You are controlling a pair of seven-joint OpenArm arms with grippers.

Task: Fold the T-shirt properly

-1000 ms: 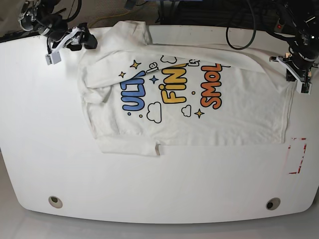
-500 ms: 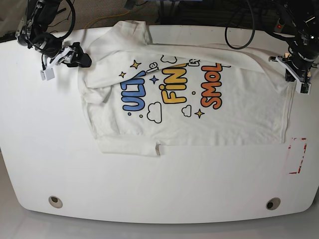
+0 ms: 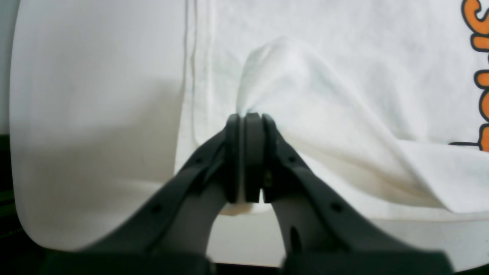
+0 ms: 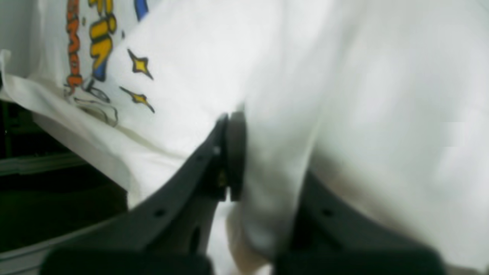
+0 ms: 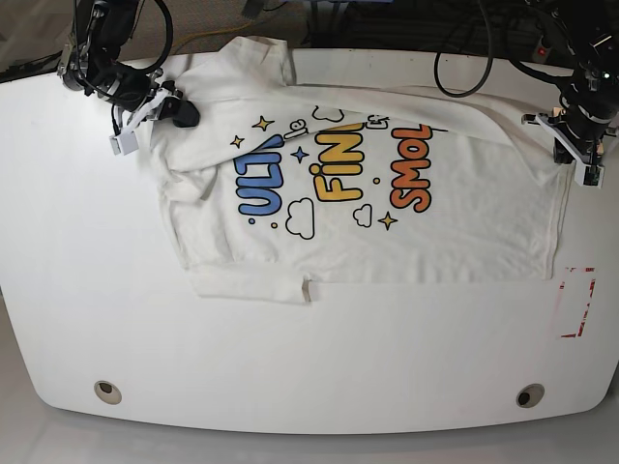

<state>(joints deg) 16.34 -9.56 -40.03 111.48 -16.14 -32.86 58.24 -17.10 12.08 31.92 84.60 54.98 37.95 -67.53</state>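
White table (image 5: 309,358) bears the T-shirt (image 5: 464,222), both end effectors (image 3: 248,158) (image 4: 263,160) pinching its edges.

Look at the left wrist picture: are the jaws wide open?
No, the left gripper has its jaws pressed together, pinching a fold of the T-shirt.

In the right wrist view, blurred white cloth of the T-shirt (image 4: 344,114) drapes over one finger of the right hand (image 4: 244,152), hiding it. The left wrist view's right edge cuts off the orange letters (image 3: 482,76).
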